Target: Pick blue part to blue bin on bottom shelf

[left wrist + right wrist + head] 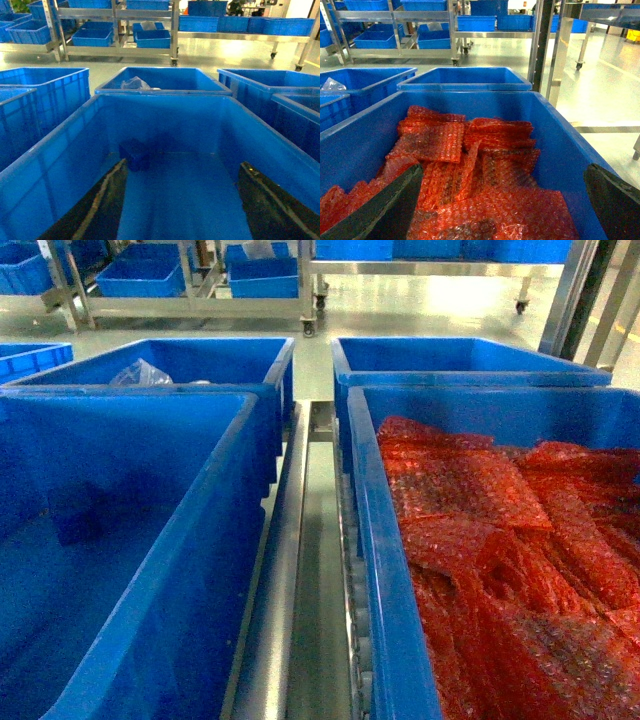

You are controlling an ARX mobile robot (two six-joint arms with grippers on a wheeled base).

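Note:
The blue part [134,154], a small dark blue block, lies on the floor of a large blue bin [60,150]. In the head view the blue part [75,515] shows at that bin's left. My left gripper [184,164] hangs open over this bin, with the part just beyond its left finger [100,205] and nothing between the fingers. My right gripper [504,170] is open above red bubble-wrap bags [485,170] in the neighbouring bin [560,145]. Neither gripper appears in the head view. A steel rail [280,590] and a white roller track [347,530] run between the bins. I cannot tell whether this level is the bottom shelf.
Two more blue bins [190,360] [450,355] stand behind, the left one holding a clear plastic bag [140,372]. Steel racks [117,47] with small blue bins line the back. A steel post [560,55] rises at the right, beside shiny floor [605,100].

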